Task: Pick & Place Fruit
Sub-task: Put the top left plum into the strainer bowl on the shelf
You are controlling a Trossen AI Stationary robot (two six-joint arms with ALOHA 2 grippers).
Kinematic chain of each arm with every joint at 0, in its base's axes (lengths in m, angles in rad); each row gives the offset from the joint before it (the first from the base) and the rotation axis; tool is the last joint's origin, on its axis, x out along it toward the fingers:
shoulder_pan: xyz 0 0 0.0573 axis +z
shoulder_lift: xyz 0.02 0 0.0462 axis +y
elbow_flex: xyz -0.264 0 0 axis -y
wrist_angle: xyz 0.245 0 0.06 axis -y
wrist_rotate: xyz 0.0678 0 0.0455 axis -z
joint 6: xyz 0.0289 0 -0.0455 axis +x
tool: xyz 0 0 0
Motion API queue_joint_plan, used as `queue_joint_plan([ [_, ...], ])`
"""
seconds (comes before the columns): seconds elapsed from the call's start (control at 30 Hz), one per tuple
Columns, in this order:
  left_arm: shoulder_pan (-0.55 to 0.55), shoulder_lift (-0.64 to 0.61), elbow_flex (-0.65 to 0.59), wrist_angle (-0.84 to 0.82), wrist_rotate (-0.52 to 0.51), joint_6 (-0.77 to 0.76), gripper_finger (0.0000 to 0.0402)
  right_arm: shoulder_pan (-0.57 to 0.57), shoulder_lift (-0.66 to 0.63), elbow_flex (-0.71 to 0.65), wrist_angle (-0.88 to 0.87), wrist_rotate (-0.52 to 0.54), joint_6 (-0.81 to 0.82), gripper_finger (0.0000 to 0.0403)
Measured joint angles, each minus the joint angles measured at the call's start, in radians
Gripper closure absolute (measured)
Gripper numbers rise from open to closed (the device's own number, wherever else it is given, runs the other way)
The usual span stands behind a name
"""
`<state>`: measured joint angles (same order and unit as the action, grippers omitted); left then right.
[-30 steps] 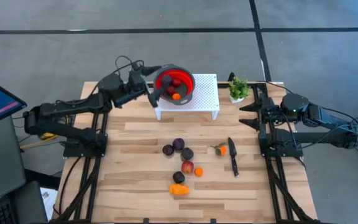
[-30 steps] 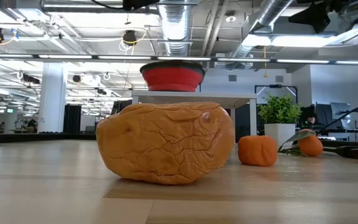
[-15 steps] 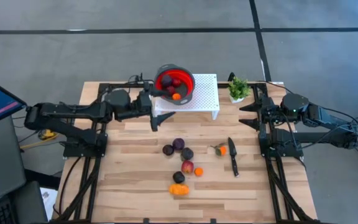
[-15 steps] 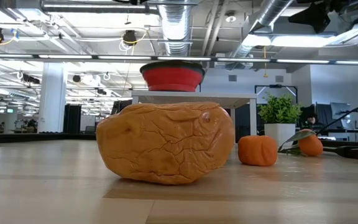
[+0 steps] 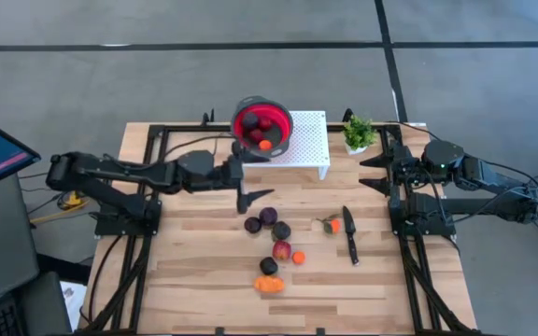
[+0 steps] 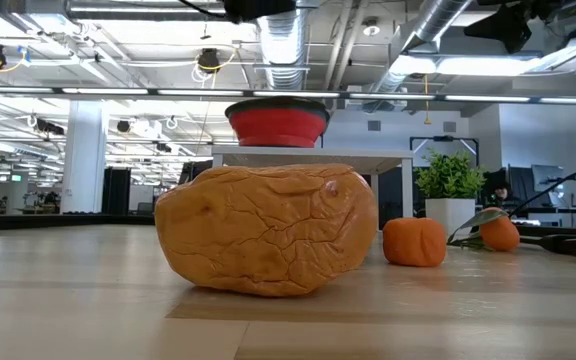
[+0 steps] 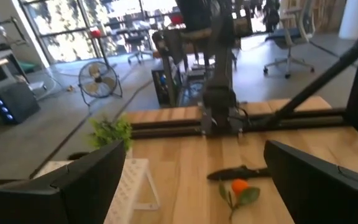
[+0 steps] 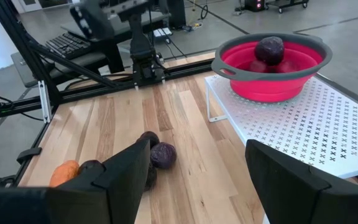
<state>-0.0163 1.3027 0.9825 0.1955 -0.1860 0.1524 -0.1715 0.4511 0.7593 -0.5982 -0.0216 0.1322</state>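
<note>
Several fruits lie on the table's middle: dark plums (image 5: 268, 217), a red-yellow ball (image 5: 282, 250), a small orange (image 5: 298, 258), a larger orange piece (image 5: 269, 284) and a leafed orange (image 5: 331, 224). More fruit sits in the red bowl (image 5: 261, 126) on the white rack (image 5: 302, 145). My left gripper (image 5: 253, 197) hovers open between the rack and the plums, above the table, with nothing between its fingers. My right gripper (image 5: 374, 174) waits open at the table's right side. In the low view the orange piece (image 6: 268, 228) fills the foreground.
A black-handled knife (image 5: 349, 233) lies right of the leafed orange. A small potted plant (image 5: 358, 133) stands at the far right beside the rack. Bare wood lies along the table's left and near edges.
My left gripper has swung away from the bowl's left side toward the table's near edge and down, and now stands above the table in front of the rack, near the plums. It has stayed open. The fruit has not moved.
</note>
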Motion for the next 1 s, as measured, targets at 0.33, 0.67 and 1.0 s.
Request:
queue_joint_plan([
  [0.33, -0.017, 0.106, 0.0, -0.003, 0.0, 0.0, 0.0023, 0.0, 0.0, 0.0, 0.0, 0.0, 0.0, 0.0143],
  [0.67, -0.023, 0.122, 0.0, -0.003, -0.018, 0.0, 0.0023, 0.0, 0.0, 0.0, 0.0, 0.0, 0.0, 0.0143],
  [1.0, -0.033, 0.122, 0.0, -0.135, -0.059, -0.001, 0.0023, 0.0, 0.0, 0.0, 0.0, 0.0, 0.0, 0.0143],
])
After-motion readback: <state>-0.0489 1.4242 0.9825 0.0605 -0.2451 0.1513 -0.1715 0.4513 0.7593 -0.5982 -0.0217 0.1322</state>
